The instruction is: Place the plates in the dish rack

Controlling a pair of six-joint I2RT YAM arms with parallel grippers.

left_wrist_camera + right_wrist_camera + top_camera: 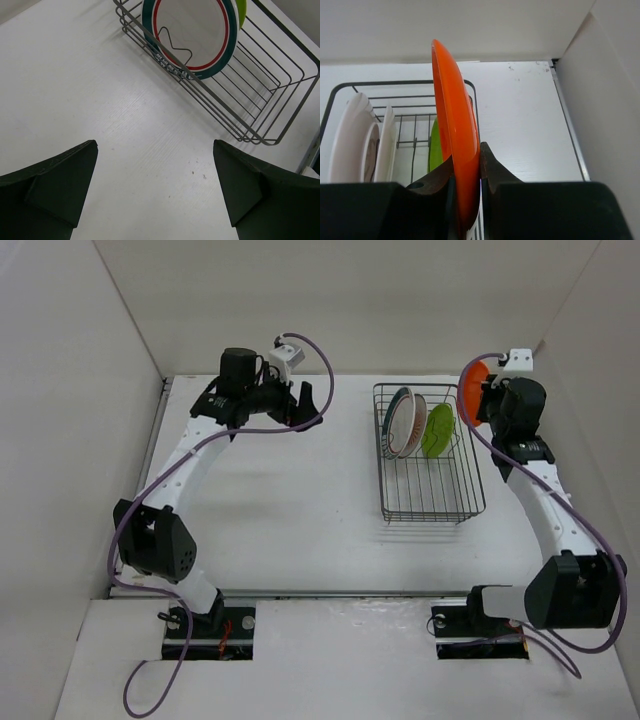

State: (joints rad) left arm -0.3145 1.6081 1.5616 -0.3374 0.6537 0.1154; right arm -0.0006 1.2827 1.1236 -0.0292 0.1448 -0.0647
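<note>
The dark wire dish rack (430, 498) stands right of centre. The teal-rimmed plate (397, 415), the sunburst plate (412, 427) and the lime green plate (436, 430) stand upright in its far end. My right gripper (466, 172) is shut on the orange plate (454, 135), holding it on edge just above the rack's far right corner; it shows in the top view too (472, 392). My left gripper (155, 170) is open and empty over bare table, left of the rack (250, 100). The teal-rimmed plate (195, 30) faces the left wrist camera.
White walls close in the table on the left, back and right. The right wall (615, 100) is close to my right arm. The table's back right corner (552, 62) lies just beyond the rack. The near half of the rack holds no plates.
</note>
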